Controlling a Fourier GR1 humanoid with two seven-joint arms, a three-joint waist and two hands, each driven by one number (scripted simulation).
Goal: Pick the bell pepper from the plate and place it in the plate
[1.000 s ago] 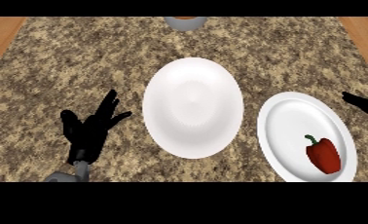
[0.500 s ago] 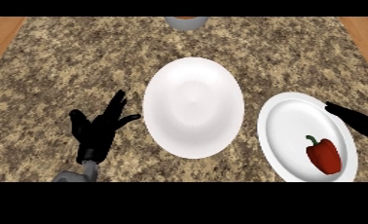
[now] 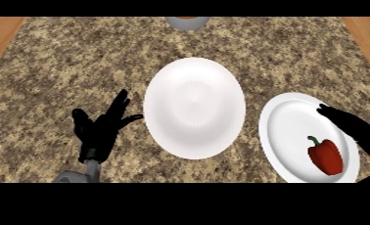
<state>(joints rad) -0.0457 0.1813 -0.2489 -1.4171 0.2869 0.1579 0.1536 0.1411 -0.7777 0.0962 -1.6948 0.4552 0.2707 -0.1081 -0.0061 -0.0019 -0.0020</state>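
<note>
A red bell pepper [image 3: 326, 156] with a green stem lies on the white plate [image 3: 289, 131] at the lower right. Over that plate's far right rim my right hand [image 3: 347, 123] reaches in from the right edge, its fingers straight and pointing left, just above the pepper and apart from it. A larger empty white plate [image 3: 194, 106] sits in the middle of the counter. My left hand [image 3: 101, 126] rests open at the lower left, fingers up, a short way left of the middle plate.
A grey bowl-like object [image 3: 188, 22] shows at the counter's far edge, top centre. The speckled stone counter [image 3: 86, 62] has wooden strips at both upper corners.
My right hand has moved in from the right edge and now reaches over the right plate's rim toward the pepper. The left hand has shifted slightly right.
</note>
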